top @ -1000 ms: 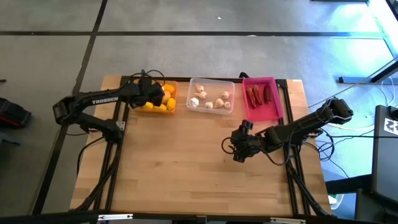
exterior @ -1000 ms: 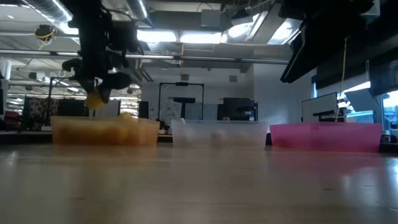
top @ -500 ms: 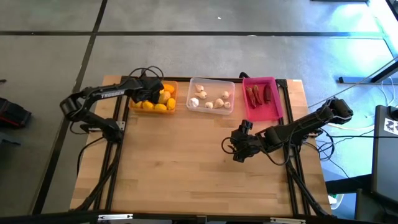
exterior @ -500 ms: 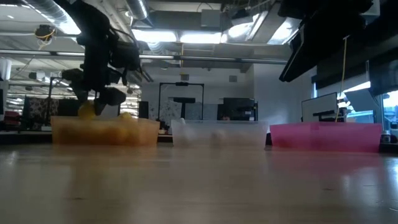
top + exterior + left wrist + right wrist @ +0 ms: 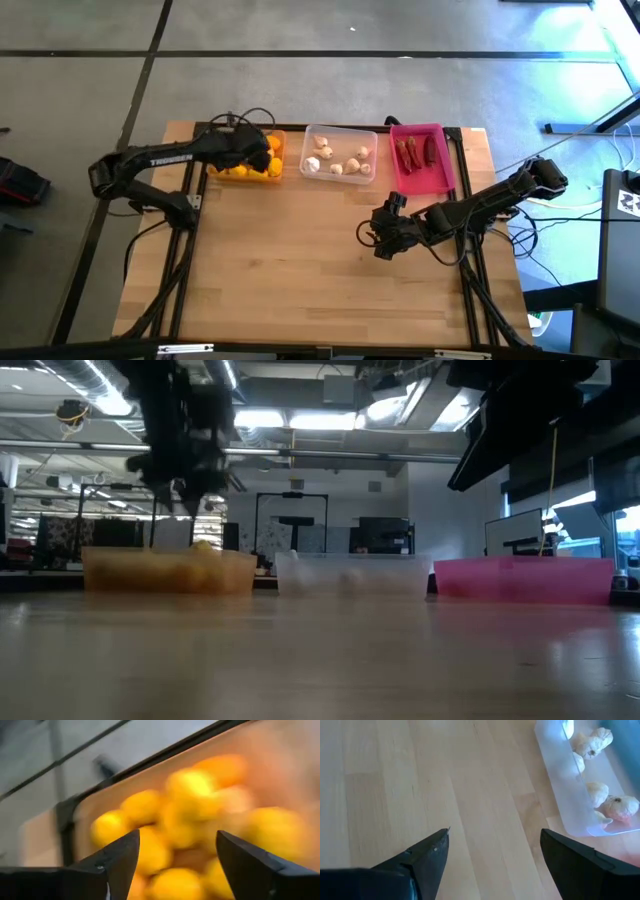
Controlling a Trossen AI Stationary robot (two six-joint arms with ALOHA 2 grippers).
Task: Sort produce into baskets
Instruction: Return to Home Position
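Three baskets stand in a row along the table's far edge. The orange basket (image 5: pixel 274 170) holds yellow and orange fruits (image 5: pixel 190 785). The clear basket (image 5: pixel 340 153) holds whitish garlic bulbs (image 5: pixel 592 742). The pink basket (image 5: pixel 422 160) holds dark red chilies (image 5: pixel 415 152). My left gripper (image 5: pixel 257 152) hangs open over the orange basket with nothing between its fingers (image 5: pixel 120 855). My right gripper (image 5: pixel 372 240) stands open above the bare table, nearer than the clear basket, with nothing in it.
The low view shows the orange basket (image 5: pixel 165 572), the clear basket (image 5: pixel 350 573) and the pink basket (image 5: pixel 525 578) side by side. Bare wooden table (image 5: pixel 300 270) stretches from the baskets to the near edge. Cables hang off the table's right side (image 5: pixel 520 235).
My left gripper has let go of a yellow fruit, which has dropped into the orange basket among the others. The gripper has then risen a little and shifted toward the table's right, still over that basket.
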